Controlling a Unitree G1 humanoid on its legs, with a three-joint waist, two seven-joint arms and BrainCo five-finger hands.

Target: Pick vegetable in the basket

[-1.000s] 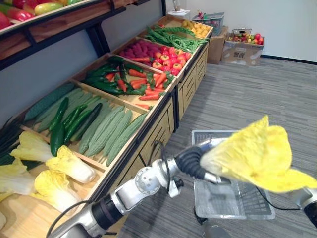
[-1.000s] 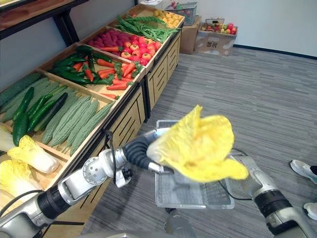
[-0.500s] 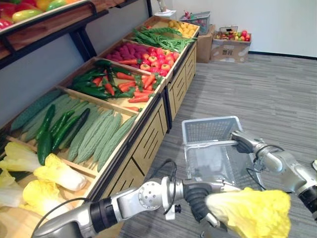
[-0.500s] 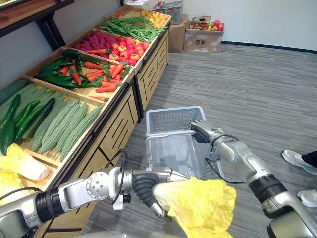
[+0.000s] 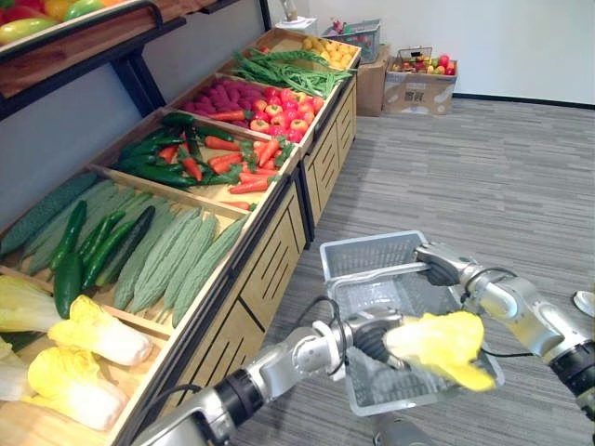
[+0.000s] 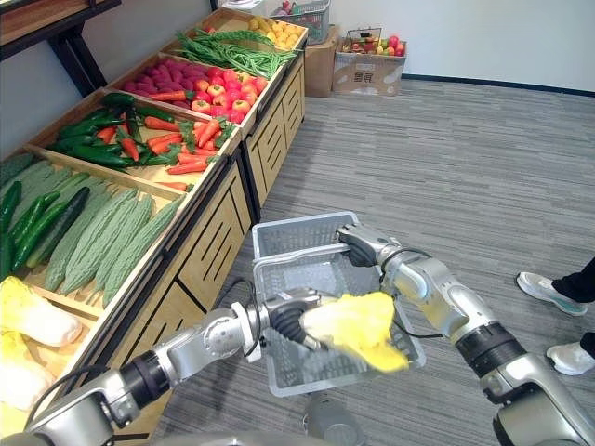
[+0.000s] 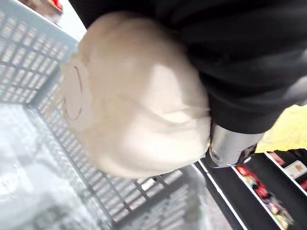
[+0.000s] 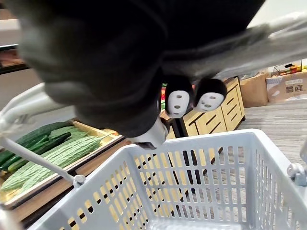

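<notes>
Over grey carpeted floor (image 5: 483,167), the left hand (image 5: 370,336) curls its fingers round the pale base of a yellow leafy cabbage (image 5: 442,344), just over the grey plastic mesh basket (image 5: 367,253). The right hand (image 5: 437,265) clasps its handle (image 5: 376,271). The leaves seem light and crushable; the firm base is probably the best hold.

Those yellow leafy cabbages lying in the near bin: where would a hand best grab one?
By the thick white stalk end, coming from above on the aisle side. The shelf cabbage lies on its side, firm white base toward the bin's front; its yellow leaves look loose. The left hand grips the held cabbage likewise.
</notes>
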